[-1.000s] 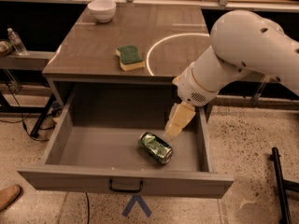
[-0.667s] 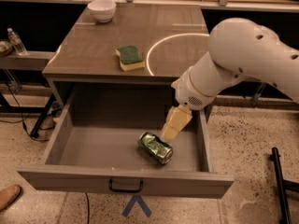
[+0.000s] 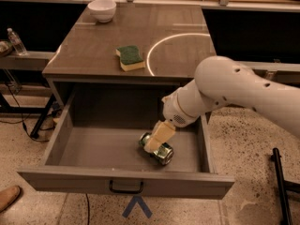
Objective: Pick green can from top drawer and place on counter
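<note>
The can (image 3: 162, 153) lies on its side on the floor of the open drawer (image 3: 122, 184), right of middle and near the front, so it is best taken from above. That is likely why the arm (image 3: 225, 90) reaches in from the right with the pincer (image 3: 154, 142) pointed down onto the can's upper end. I cannot tell how wide the pincer stands or whether it has any hold. The drawer is pulled well out, which gives room to lift. On the desk (image 3: 93, 55) above, a sponge (image 3: 130, 57) and a bowl (image 3: 102, 9) sit left of the white arc, so a spot near the arc looks the likeliest for setting the can down.
</note>
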Action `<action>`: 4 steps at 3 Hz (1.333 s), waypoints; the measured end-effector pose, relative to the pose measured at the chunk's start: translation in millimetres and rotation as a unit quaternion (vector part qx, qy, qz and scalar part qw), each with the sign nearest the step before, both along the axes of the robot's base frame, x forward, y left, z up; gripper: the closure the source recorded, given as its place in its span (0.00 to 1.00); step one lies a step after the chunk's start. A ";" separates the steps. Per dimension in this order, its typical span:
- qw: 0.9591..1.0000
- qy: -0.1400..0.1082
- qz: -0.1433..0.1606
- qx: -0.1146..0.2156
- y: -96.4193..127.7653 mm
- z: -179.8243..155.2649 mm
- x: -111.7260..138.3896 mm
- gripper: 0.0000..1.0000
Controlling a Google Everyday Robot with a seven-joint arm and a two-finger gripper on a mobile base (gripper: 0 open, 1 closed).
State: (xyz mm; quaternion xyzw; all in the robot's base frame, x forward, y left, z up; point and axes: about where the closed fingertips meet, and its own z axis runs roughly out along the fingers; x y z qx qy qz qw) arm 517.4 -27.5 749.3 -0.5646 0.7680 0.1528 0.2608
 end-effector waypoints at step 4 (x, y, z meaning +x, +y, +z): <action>0.995 0.028 -0.074 0.063 32.6 -123.1 39.7 0.00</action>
